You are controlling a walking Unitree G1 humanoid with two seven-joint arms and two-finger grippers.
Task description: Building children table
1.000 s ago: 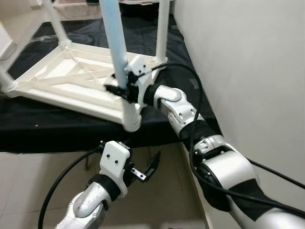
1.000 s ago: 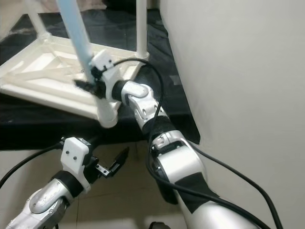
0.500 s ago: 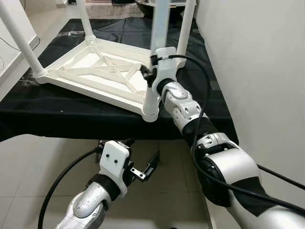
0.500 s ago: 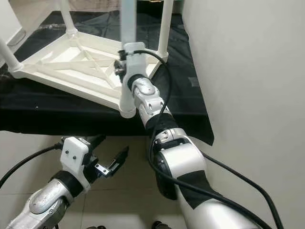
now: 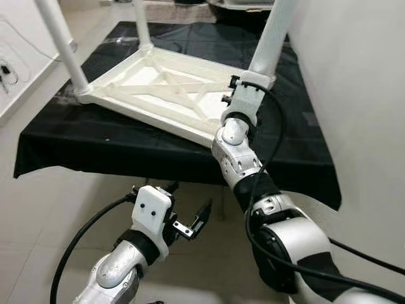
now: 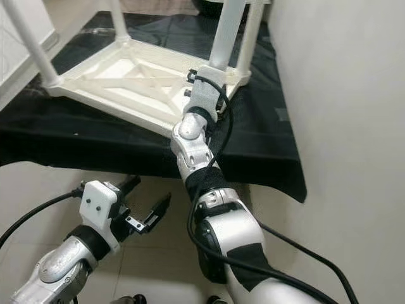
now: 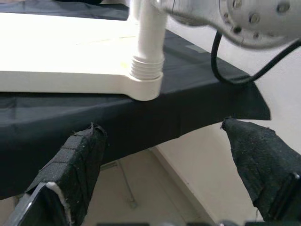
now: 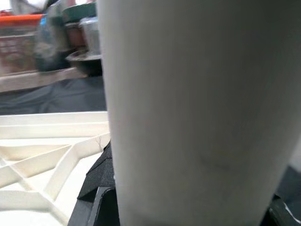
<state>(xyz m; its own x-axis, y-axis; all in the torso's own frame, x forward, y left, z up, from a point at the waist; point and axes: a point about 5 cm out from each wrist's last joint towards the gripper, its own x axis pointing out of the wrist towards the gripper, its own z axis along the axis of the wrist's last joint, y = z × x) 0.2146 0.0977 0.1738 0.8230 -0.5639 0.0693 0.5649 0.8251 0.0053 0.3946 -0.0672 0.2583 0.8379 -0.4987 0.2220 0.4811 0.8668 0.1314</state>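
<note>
Right gripper [image 5: 235, 101]: your jaws clamp near white leg [image 5: 270, 39] of upturned table frame [image 5: 166, 95] on black-draped bench [image 5: 114, 142]. Left gripper [image 5: 188, 221] low before bench, jaws wide.

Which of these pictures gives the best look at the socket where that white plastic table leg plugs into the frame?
The left wrist view: the ribbed socket sits in plain sight, seen side-on at the white plastic table frame's corner. In the eye views the right gripper and its arm cover that corner. The right wrist view gives the white plastic table leg close up.

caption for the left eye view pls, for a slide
Right gripper clasps a white leg of the upturned table top; left gripper hangs open.
</note>
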